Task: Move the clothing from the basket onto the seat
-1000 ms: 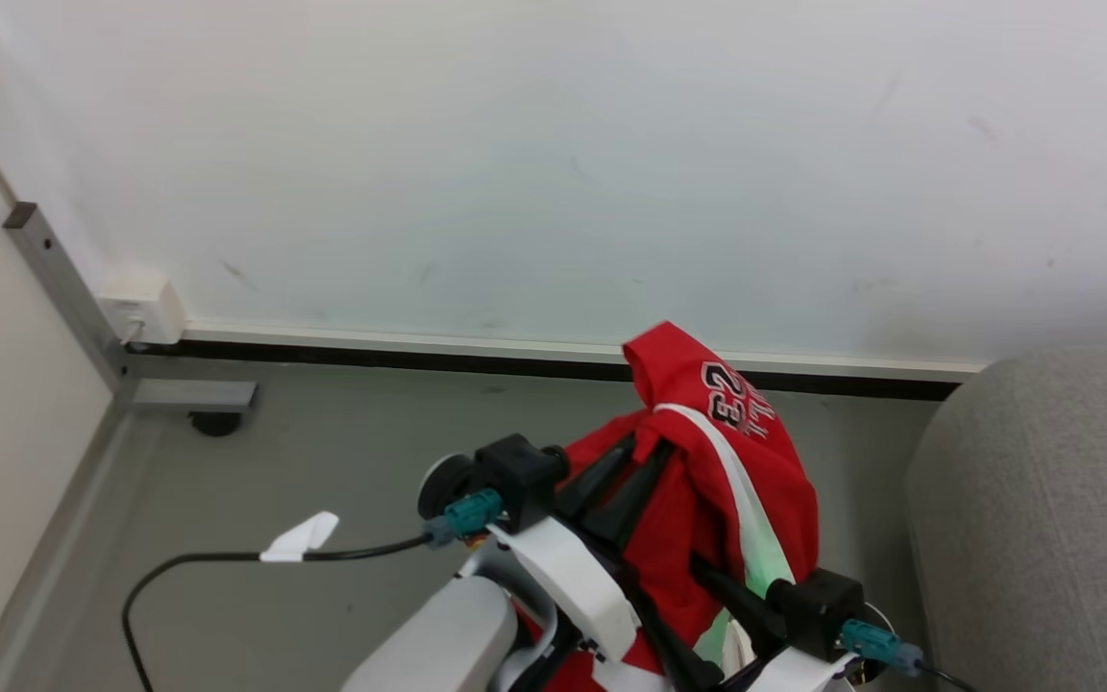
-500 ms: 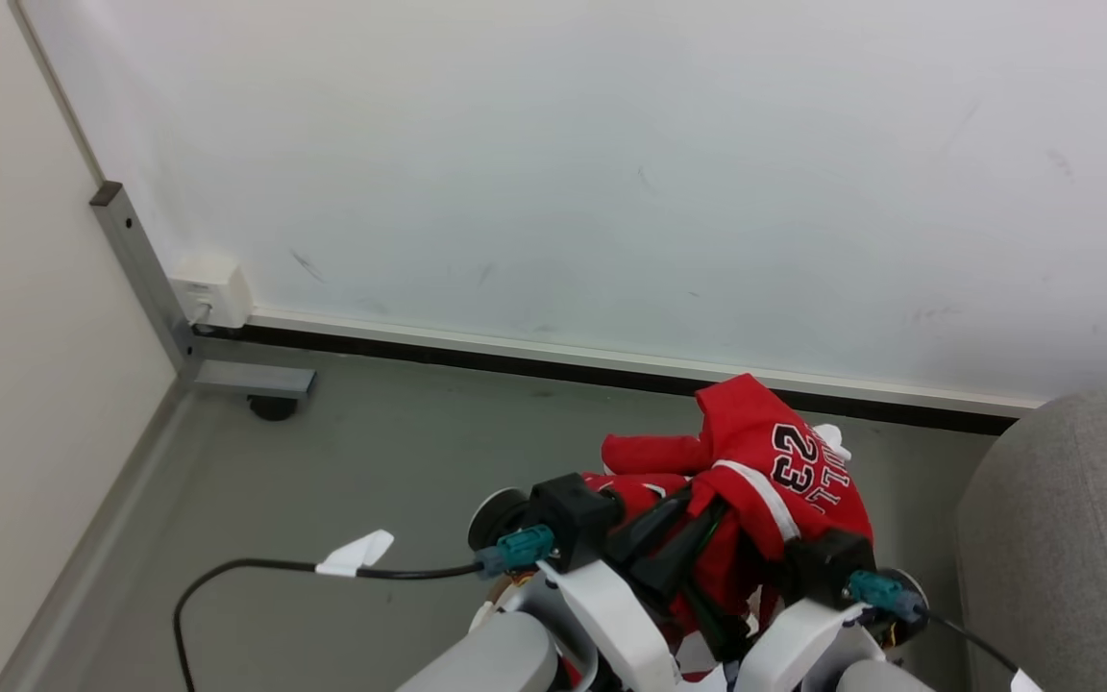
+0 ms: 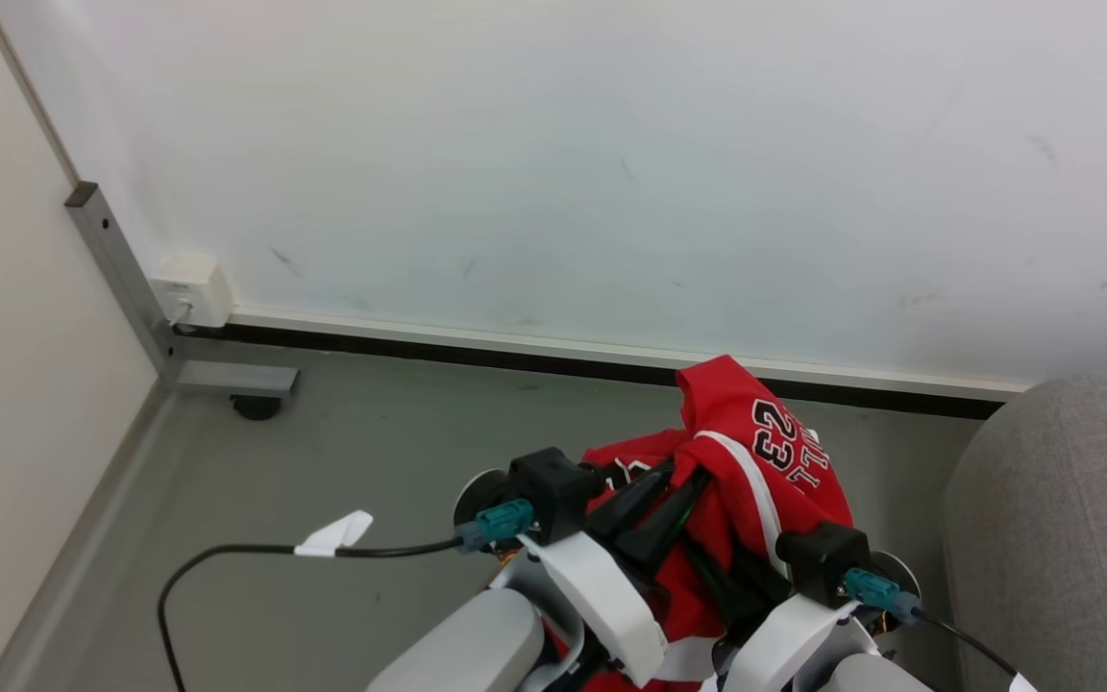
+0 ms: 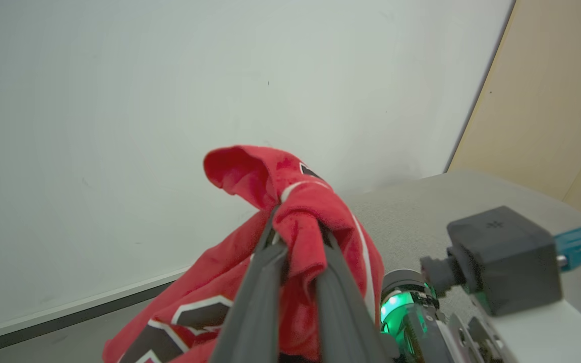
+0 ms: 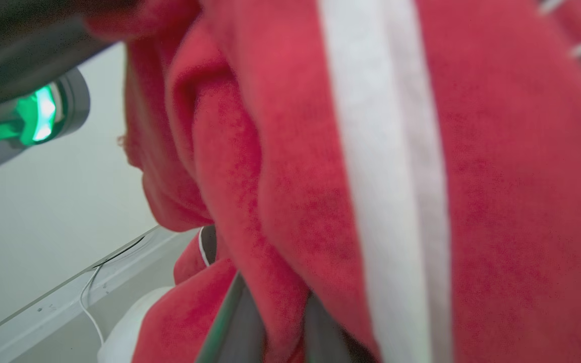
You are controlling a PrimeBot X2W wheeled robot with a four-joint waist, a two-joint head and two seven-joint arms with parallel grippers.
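Both grippers were clamped on the clothing (image 3: 770,481), bunched in the air above the grey floor (image 3: 342,452). Left gripper (image 4: 298,229) pinched a fold near its fingertips. Right gripper (image 5: 275,307) nipped red cloth between close-set fingers. Seat (image 3: 1063,519) lay just to the right, apart from the clothing.

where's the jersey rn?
Head view, lower centre-right: the jersey is bunched up in the air, pinched by the left gripper and the right gripper, over the floor just left of the sofa seat.
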